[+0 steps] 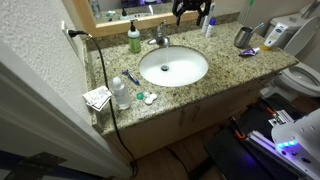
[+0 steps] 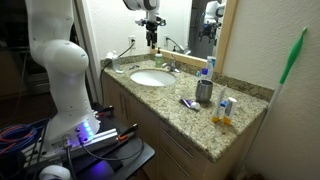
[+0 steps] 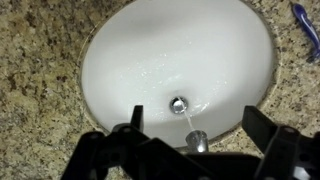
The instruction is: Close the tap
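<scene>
The small chrome tap (image 1: pixel 160 38) stands at the back rim of the white oval basin (image 1: pixel 173 67) set in a granite counter. It also shows in an exterior view (image 2: pixel 172 66). In the wrist view the spout tip (image 3: pixel 197 140) pokes out between my fingers, and a thin stream of water runs from it towards the drain in the basin (image 3: pixel 150 60). My gripper (image 3: pixel 198 125) is open and empty, hanging above the tap with a finger on each side of the spout. It shows well above the counter in both exterior views (image 1: pixel 190 10) (image 2: pixel 152 38). The lever handle is hidden in the wrist view.
A green soap dispenser (image 1: pixel 134 38) stands beside the tap. A metal cup (image 1: pixel 243 37), small bottles (image 1: pixel 120 92), a blue razor (image 3: pixel 305 20) and a black cable (image 1: pixel 100 70) are on the counter. A mirror is behind and a toilet (image 1: pixel 300 75) to one side.
</scene>
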